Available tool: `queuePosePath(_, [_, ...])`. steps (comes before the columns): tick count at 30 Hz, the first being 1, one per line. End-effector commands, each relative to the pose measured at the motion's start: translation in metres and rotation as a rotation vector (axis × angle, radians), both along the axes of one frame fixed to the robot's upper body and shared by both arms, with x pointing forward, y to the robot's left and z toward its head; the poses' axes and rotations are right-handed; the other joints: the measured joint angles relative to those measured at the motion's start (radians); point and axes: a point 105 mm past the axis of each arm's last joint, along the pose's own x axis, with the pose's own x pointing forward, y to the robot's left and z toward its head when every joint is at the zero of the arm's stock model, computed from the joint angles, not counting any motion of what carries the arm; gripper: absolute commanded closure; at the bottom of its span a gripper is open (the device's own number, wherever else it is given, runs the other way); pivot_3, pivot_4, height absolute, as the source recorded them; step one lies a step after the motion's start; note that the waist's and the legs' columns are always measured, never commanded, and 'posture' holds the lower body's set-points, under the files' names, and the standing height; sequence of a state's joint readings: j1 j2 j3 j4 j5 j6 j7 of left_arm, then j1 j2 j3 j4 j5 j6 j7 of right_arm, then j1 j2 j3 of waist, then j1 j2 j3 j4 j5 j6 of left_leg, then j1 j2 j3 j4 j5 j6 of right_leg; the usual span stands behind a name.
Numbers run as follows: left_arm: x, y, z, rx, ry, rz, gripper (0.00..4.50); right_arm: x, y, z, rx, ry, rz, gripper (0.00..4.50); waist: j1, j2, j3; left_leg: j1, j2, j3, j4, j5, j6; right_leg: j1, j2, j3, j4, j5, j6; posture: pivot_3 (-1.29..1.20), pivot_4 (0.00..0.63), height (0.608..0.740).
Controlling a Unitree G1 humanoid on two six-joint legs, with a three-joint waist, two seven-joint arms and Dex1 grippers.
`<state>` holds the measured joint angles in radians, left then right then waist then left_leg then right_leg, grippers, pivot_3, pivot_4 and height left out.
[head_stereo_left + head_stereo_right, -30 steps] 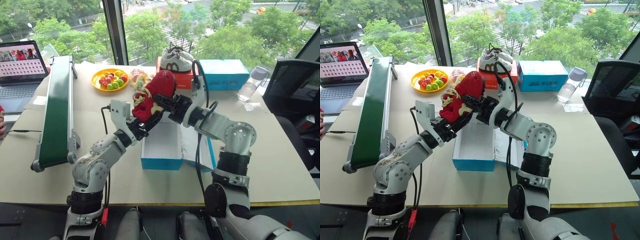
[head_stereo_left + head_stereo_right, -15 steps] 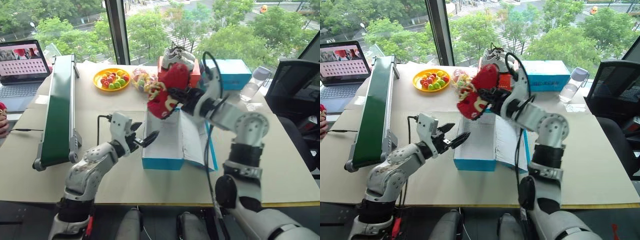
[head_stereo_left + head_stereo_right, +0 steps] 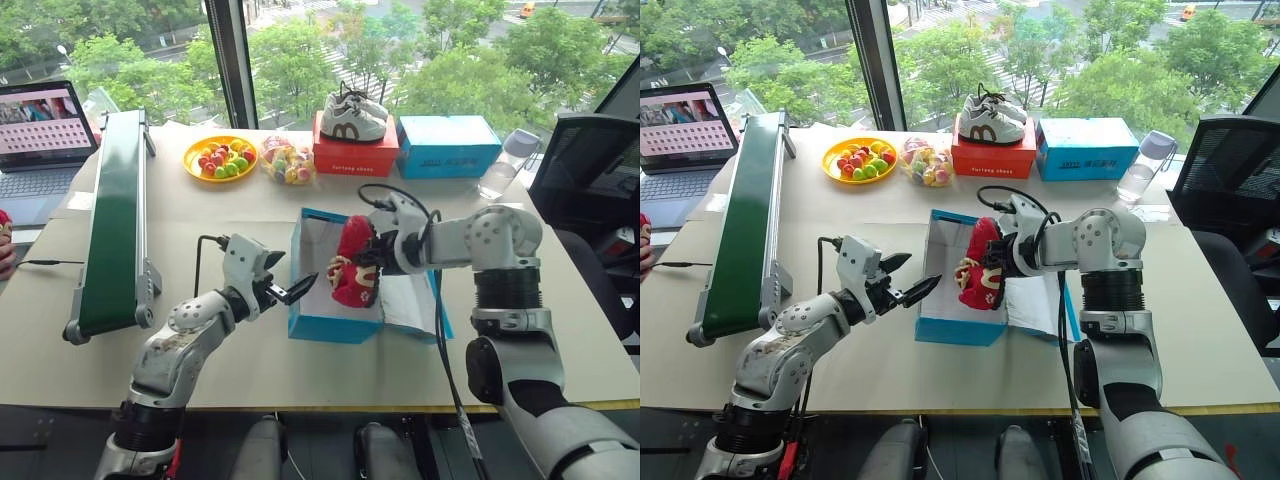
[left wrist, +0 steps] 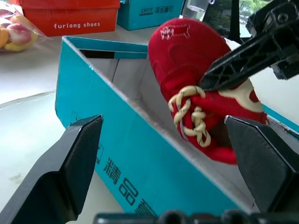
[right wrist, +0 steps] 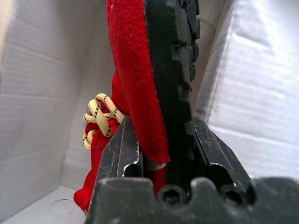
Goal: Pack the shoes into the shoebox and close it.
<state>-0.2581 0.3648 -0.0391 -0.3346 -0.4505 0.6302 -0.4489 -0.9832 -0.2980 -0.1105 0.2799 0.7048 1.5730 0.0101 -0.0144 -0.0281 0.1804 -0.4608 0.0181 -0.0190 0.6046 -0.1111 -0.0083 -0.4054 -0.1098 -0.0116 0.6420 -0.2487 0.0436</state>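
Left gripper [image 3: 292, 287] fingers spread wide, right gripper [image 3: 368, 262] fingers clamped, angled downward.

The right gripper [image 5: 161, 161] is pinching the shoes [image 5: 140, 84] between its two black fingers [image 5: 119, 154], black sole facing one finger, red upper the other. Cream laces [image 5: 98, 116] are dangling beside white cardboard walls of the shoebox [image 5: 252, 102].

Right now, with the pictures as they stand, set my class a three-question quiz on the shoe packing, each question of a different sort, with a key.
1. True or false: the left gripper is shut on a shoe.
2. The right gripper holds the red shoes: A on the table beside the box, B over the open blue shoebox, C on the orange shoebox.
3. Fill in: the white-grey sneakers sit on the ____ shoebox.

Key: 1 false; 2 B; 3 orange.
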Motion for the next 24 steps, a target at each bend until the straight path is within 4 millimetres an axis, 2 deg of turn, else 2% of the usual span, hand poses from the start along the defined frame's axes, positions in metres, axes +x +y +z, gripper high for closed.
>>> queuePosePath(1, [-0.004,-0.002,0.007,-0.003,-0.043,0.005,0.02,-0.001,0.008,0.009,-0.023,0.003,0.038,3.36,0.0,0.0,0.0,0.0,0.0,0.0,0.0,0.0,0.0,0.0,0.0,0.0,0.0,0.0,0.0,0.0,0.15,0.737])
queuePosePath(5, [-0.004,-0.001,0.008,-0.005,-0.047,0.014,0.02,-0.001,0.013,0.002,-0.024,0.03,0.044,3.36,0.0,0.0,0.0,0.0,0.0,0.0,0.0,0.0,0.0,0.0,0.0,0.0,0.0,0.0,0.0,0.0,0.15,0.737])
queuePosePath(10, [-0.005,0.001,0.01,-0.003,-0.051,0.026,0.0,0.001,0.022,0.006,0.032,0.032,0.033,1.88,0.001,0.0,0.0,0.0,0.0,0.0,0.0,0.0,0.0,0.0,0.0,0.0,0.0,0.0,0.0,0.0,0.15,0.737])
queuePosePath(14, [-0.005,0.004,0.011,0.003,-0.054,0.034,0.0,0.011,0.029,0.022,0.068,-0.03,0.001,0.48,0.001,0.0,0.0,0.0,0.0,0.0,0.0,0.0,0.0,0.0,0.0,0.0,0.001,0.0,0.0,0.0,0.15,0.737])
queuePosePath(21, [-0.005,0.016,0.014,0.034,-0.07,0.028,0.0,0.023,0.045,0.082,0.097,-0.302,0.0,0.48,-0.001,0.001,0.0,0.0,0.0,0.0,0.0,0.0,0.0,0.0,0.0,0.0,0.0,0.0,0.0,0.0,0.15,0.737])
queuePosePath(24, [-0.011,0.019,0.012,0.064,-0.056,-0.025,0.0,0.019,0.051,0.096,0.12,-0.349,0.024,0.48,-0.001,0.001,0.001,0.0,0.0,0.0,0.0,0.0,0.0,-0.001,0.0,0.0,0.0,0.0,0.0,0.0,0.15,0.737])
